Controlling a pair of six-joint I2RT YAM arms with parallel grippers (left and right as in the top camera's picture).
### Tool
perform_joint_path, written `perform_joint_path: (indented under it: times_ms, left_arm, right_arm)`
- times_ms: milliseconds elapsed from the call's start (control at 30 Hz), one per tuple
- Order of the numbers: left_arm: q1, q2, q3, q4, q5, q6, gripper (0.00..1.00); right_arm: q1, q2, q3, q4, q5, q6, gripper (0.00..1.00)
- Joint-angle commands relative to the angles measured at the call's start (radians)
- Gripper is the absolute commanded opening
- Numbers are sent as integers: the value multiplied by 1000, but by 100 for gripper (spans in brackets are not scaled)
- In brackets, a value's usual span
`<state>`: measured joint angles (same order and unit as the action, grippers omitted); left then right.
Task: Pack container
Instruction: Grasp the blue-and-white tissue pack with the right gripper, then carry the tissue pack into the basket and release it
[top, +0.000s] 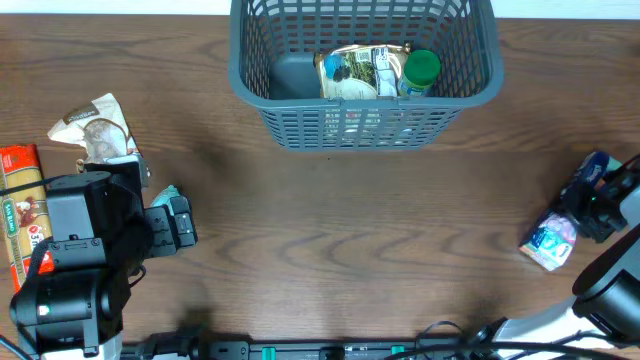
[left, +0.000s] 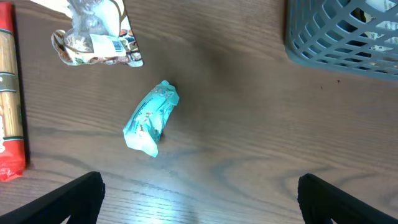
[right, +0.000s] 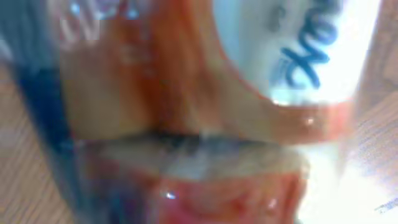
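Note:
The dark grey container (top: 270, 110) stands at the back centre and holds a printed foil pouch (top: 355, 70) and a green-lidded jar (top: 421, 70); its corner shows in the left wrist view (left: 336, 43). My left gripper (top: 180, 226) (left: 199, 190) is open and empty, high above a teal packet (left: 151, 117) (top: 165, 193). My right gripper (top: 598, 205) is down on a blue-and-white packet (top: 550, 240) at the right edge. That packet (right: 205, 93) fills the right wrist view as a blur and hides the fingers.
A clear bag with a brown label (top: 95, 125) (left: 96, 34) lies at the far left. A long red pasta pack (top: 22, 215) (left: 9, 99) lies along the left edge, beside my left arm.

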<state>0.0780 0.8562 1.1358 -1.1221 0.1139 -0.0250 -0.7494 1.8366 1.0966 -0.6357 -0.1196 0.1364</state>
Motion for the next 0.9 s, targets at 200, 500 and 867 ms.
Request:
perform_joint_path:
  times_ms: [200, 500, 867]
  left_arm:
    - [5, -2, 21, -3, 6, 13, 98]
    - [5, -2, 21, -3, 6, 13, 98]
    - [5, -2, 21, -7, 6, 14, 98]
  right_arm:
    - [72, -79, 200, -198, -72, -2, 1]
    - [254, -169, 672, -473, -43, -29, 1]
    - [612, -169, 1122, -513, -43, -167, 1]
